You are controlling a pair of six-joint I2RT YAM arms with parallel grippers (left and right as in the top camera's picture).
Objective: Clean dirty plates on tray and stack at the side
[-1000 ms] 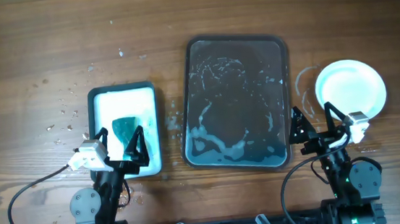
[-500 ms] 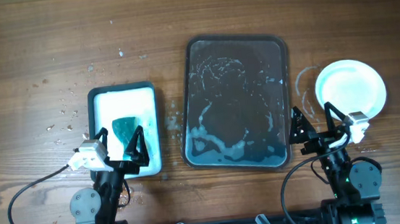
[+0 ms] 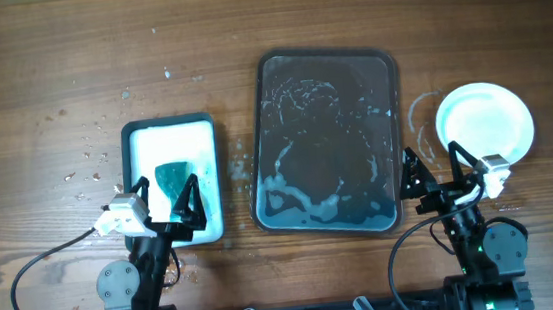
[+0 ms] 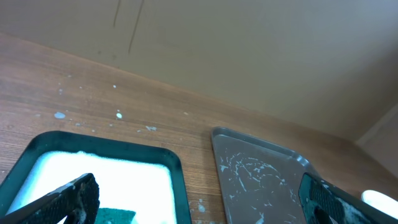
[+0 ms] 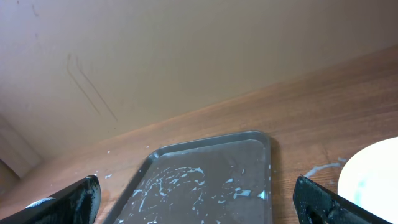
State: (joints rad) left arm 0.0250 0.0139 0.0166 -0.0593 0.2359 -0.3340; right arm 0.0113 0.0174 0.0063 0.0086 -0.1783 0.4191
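While the left end effector and right end effector hang spread, a plate sits past the rim of the tray.

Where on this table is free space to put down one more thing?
Widest bare wood: the far strip beyond the grey tray and the small white tray, and the area left of the small tray, speckled with drops. The grey tray holds no plate, only wet smears. Tight: the gaps between the two trays and between grey tray and plate.
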